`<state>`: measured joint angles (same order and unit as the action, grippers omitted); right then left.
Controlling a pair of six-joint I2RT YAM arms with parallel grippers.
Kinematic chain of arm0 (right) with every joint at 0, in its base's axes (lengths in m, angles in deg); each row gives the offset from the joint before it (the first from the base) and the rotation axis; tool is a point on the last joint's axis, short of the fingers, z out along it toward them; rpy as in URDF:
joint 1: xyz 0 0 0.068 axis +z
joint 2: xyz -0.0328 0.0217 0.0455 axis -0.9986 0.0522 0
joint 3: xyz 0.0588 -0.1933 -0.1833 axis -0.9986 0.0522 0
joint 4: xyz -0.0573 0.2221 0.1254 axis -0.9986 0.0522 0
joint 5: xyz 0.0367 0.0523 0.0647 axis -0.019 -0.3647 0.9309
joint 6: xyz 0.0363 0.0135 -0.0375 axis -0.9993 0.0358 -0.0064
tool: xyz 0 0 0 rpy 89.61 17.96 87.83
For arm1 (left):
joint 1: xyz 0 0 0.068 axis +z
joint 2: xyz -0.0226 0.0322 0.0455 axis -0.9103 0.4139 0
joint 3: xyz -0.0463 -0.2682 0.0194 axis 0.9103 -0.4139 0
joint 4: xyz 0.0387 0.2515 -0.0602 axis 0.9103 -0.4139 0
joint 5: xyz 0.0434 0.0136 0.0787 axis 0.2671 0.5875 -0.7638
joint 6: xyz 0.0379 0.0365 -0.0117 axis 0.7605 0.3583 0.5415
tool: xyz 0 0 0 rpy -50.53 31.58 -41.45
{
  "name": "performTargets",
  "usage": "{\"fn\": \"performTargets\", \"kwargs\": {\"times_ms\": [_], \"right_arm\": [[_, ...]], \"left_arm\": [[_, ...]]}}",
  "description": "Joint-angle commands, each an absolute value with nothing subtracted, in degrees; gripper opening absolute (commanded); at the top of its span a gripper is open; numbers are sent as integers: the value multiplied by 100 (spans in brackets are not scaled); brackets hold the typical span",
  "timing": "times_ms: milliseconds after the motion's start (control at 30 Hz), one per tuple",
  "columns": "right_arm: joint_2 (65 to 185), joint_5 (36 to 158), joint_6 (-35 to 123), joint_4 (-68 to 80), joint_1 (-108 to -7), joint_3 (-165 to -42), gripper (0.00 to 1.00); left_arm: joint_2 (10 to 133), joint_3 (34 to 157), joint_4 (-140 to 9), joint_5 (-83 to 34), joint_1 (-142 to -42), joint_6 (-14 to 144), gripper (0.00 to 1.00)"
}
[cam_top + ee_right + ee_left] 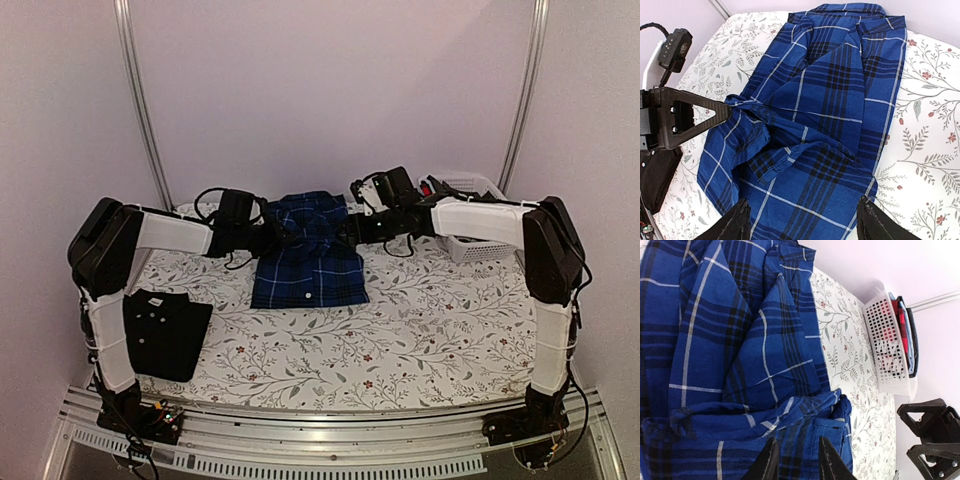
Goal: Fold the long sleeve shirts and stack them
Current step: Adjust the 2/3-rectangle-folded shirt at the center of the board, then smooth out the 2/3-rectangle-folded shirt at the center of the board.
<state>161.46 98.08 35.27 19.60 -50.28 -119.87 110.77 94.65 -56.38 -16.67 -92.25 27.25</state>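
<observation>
The blue plaid long sleeve shirt (308, 255) lies partly folded at the back middle of the table, its fabric rumpled (740, 340) (830, 100). My left gripper (275, 235) reaches it from the left. Its fingers stand a little apart just over the folded edge (797, 440), and one fingertip (729, 107) touches a sleeve fold. From the right, my right gripper (345, 230) hovers wide open above the shirt's near part (804, 200) with nothing between its fingers. The black long sleeve shirt (165, 330) lies folded at the front left, partly behind the left arm.
A white lattice basket (470, 245) holding folded red and blue clothes (905, 330) stands at the back right, behind the right arm. The floral tablecloth (400, 340) covers the table. A metal rail (330, 430) runs along the near edge.
</observation>
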Motion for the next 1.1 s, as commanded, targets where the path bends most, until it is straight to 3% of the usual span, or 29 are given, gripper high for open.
{"fn": "performTargets", "kwargs": {"times_ms": [0, 167, 267, 567, 867, 1067], "right_arm": [[15918, 9950, 3266, 1682, -5029, -11581, 66], [16104, 10545, 2994, 1493, -4915, -11558, 23], [16306, 10649, 2903, 1429, -4799, -11657, 13], [17313, 11095, 2732, 1346, -4790, -12498, 11], [18422, 11468, 2522, 1371, -5027, -13826, 24], [18954, 11652, 2385, 1398, -5091, -14182, 25]], "left_arm": [[10861, 9434, -5539, -1601, -9176, 2899, 27], [10822, 9404, -5556, -1563, -9179, 2929, 26], [10832, 9418, -5588, -1529, -9178, 2968, 26], [10781, 9579, -5853, -1460, -9163, 3089, 26], [10646, 9471, -6004, -1397, -9168, 3192, 26], [10647, 9335, -5902, -1290, -9233, 3165, 25]]}}
